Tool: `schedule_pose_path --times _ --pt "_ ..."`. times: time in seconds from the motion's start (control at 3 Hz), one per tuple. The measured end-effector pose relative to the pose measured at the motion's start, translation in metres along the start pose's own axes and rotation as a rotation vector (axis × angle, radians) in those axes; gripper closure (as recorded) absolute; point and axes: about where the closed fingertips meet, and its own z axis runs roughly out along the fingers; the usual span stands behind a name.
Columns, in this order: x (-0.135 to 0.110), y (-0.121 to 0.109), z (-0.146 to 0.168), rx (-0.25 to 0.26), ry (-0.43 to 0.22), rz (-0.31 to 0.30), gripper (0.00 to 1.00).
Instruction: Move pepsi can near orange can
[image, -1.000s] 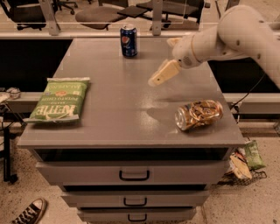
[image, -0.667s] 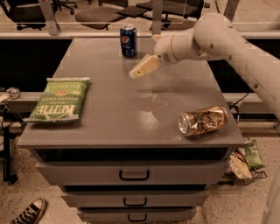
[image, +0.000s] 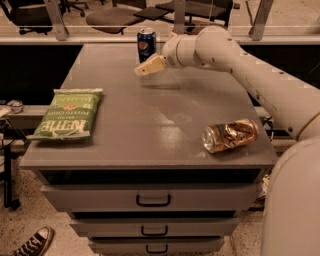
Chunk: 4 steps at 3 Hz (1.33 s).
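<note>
The pepsi can (image: 146, 44) stands upright at the far edge of the grey cabinet top (image: 150, 120), dark blue with a round logo. The orange can (image: 230, 135) lies on its side near the front right corner, silver top toward the left. My gripper (image: 145, 68) hangs above the cabinet top just in front of and slightly below the pepsi can in the camera view, apart from it, reaching in from the right on the white arm (image: 240, 65). It holds nothing that I can see.
A green chip bag (image: 67, 113) lies flat at the left side of the cabinet top. Drawers (image: 152, 200) are below the front edge. Office chairs (image: 115, 15) stand behind a rail. A sneaker (image: 30, 243) is on the floor at lower left.
My gripper has moved left and farther back across the cabinet top, from above its middle to just in front of the pepsi can. The pepsi can and chip bag stay in place; the orange can has shifted slightly toward the front.
</note>
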Motion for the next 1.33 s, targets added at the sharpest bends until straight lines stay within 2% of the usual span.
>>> schedule_pose_path --times 0.33,0.67,1.0,1.33 --pt "0.004 -0.024 0.016 0.083 -0.014 0.012 0.00" --pt "0.004 -0.037 0.037 0.103 -0.042 0.045 0.00" --pt "-0.011 -0.037 0.062 0.077 -0.080 0.090 0.02" --pt "-0.024 -0.030 0.072 0.045 -0.089 0.096 0.25"
